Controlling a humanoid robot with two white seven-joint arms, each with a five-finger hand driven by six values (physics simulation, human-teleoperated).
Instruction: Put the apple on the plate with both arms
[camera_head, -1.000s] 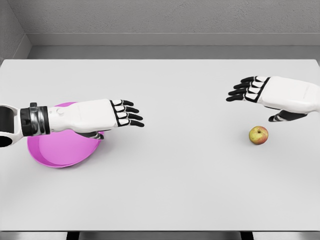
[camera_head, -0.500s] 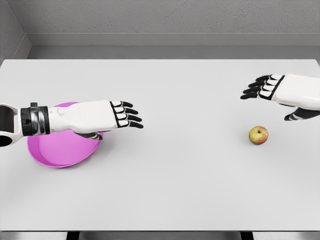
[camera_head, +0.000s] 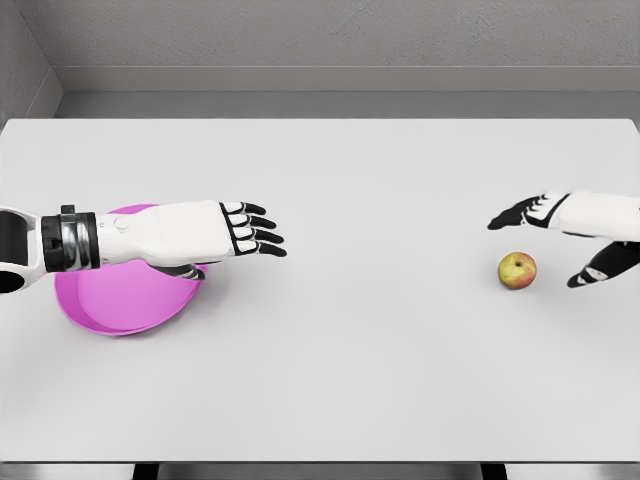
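Note:
A yellow-red apple (camera_head: 517, 270) lies on the white table (camera_head: 350, 360) at the right. My right hand (camera_head: 556, 238) hovers just right of it, rolled on its side, fingers (camera_head: 520, 213) spread behind the apple and thumb (camera_head: 588, 275) in front; it is open and not touching. The magenta plate (camera_head: 115, 300) sits at the left. My left hand (camera_head: 235, 232) is held flat above the plate's right rim, fingers straight and pointing right, holding nothing. The forearm hides part of the plate.
The table's front edge runs along the bottom of the head view. A grey wall stands behind the far edge.
My right hand has dropped toward the table and rolled onto its side, so fingers and thumb now bracket the apple from the right. The left arm and apple have not moved.

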